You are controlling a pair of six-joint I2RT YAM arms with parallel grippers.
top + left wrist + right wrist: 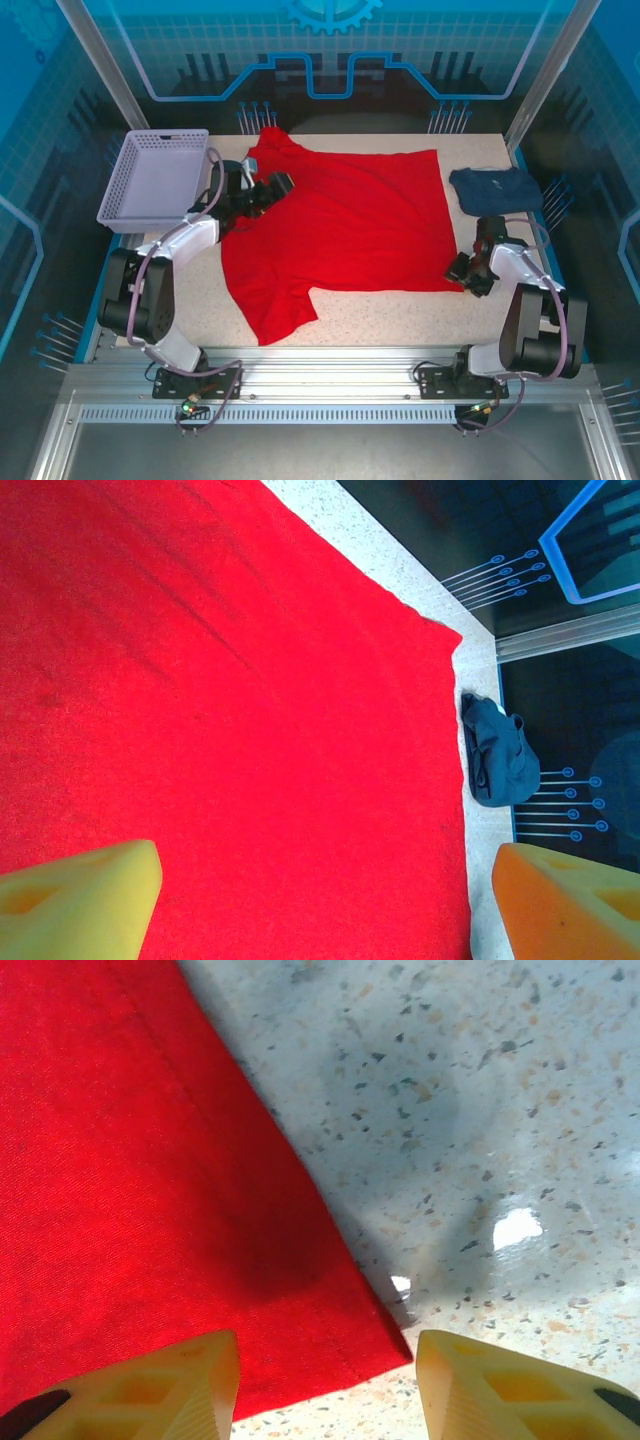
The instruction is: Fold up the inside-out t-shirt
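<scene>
Speckled table [480, 1080] meets t-shirt [120, 1180] hem at right gripper [325, 1375]

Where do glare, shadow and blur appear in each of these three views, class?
Right wrist: white glare spots on the table, and a soft shadow across the t-shirt corner. Left wrist: fingertips of the left gripper look soft-focused. Top external: even light, a blue cast around the table.

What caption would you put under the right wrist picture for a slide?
Half-open right end effector poised over a hem corner of the red t-shirt on the speckled table.
</scene>
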